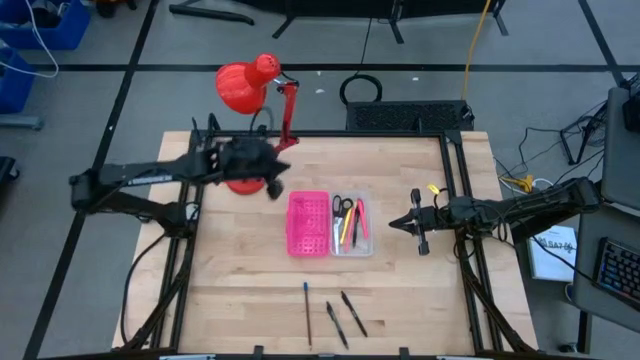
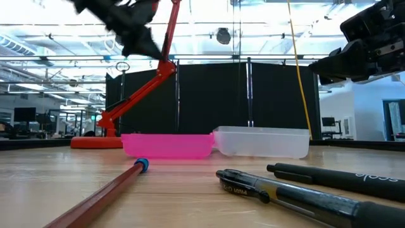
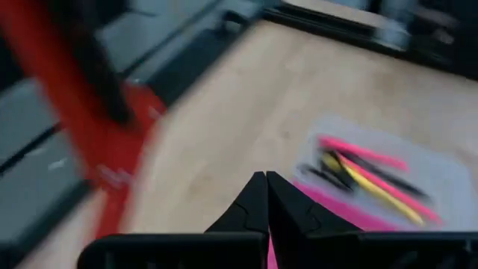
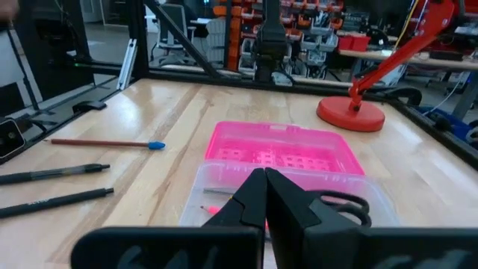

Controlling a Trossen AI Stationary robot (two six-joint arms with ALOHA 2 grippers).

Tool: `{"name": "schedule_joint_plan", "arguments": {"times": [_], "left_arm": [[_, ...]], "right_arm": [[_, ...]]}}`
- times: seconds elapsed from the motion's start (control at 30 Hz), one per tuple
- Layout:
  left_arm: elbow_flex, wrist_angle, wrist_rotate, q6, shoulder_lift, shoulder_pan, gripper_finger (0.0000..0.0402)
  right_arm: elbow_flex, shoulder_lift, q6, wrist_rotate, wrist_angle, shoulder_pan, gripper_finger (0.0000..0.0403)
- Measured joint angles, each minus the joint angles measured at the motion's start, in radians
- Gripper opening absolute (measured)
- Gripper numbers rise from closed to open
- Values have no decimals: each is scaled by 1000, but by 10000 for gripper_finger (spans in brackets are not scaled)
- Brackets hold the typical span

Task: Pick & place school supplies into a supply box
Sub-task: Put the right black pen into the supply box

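**Three items left on the table, both grippers empty**

You see the supply box (image 1: 330, 224) at table centre in the high view, its pink half toward 9 o'clock and its clear tray toward 3 o'clock. The tray already holds the scissors (image 1: 343, 206), one yellow pen (image 1: 351, 226) and pink pens (image 1: 360, 220) whose number cannot be told.

Three items remain near the 6 o'clock edge: one brown pencil with a blue tip (image 1: 307, 312) and two black pens (image 1: 345, 318). Their long axes run roughly 12 to 6.

Your right gripper (image 1: 396, 223), fingers pressed together and holding nothing, hovers just beyond the tray at 3 o'clock; the black pens lie toward 7 o'clock from it, nearer than to your left gripper (image 1: 277, 187), likewise pinched closed and empty, by the red lamp (image 1: 245, 85).
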Motion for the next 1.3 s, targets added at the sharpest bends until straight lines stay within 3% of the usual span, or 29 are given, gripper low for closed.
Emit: {"name": "schedule_joint_plan", "arguments": {"times": [0.13, 0.2, 0.27, 0.37, 0.57, 0.77, 0.93, 1.17, 1.3], "left_arm": [[-241, 216, 184, 87, -133, -43, 3], [-315, 261, 177, 122, -183, -80, 3], [-358, 263, 94, 146, -230, -111, 3], [-389, 273, 46, 202, -317, -131, 3], [-479, 269, 99, 305, -541, -128, 2], [-602, 239, 215, 249, -710, -139, 1], [-680, 219, 186, 268, -842, -173, 1], [-697, 256, 301, 249, -915, -185, 1], [-697, 319, 305, 235, -907, -202, 1]], "right_arm": [[0, 0, -17, 1, 39, 0, 0], [0, 0, -43, 1, 60, 0, 0], [0, -1, -64, 1, 87, 0, 0], [0, 0, -83, 2, 133, 0, 0], [0, -1, -70, 1, 252, 0, 0], [0, -1, -80, 2, 272, 0, 0], [0, -1, -64, 1, 269, 0, 0], [0, 0, -48, 2, 261, 0, 0], [0, 0, -48, 2, 259, 0, 0]]}}
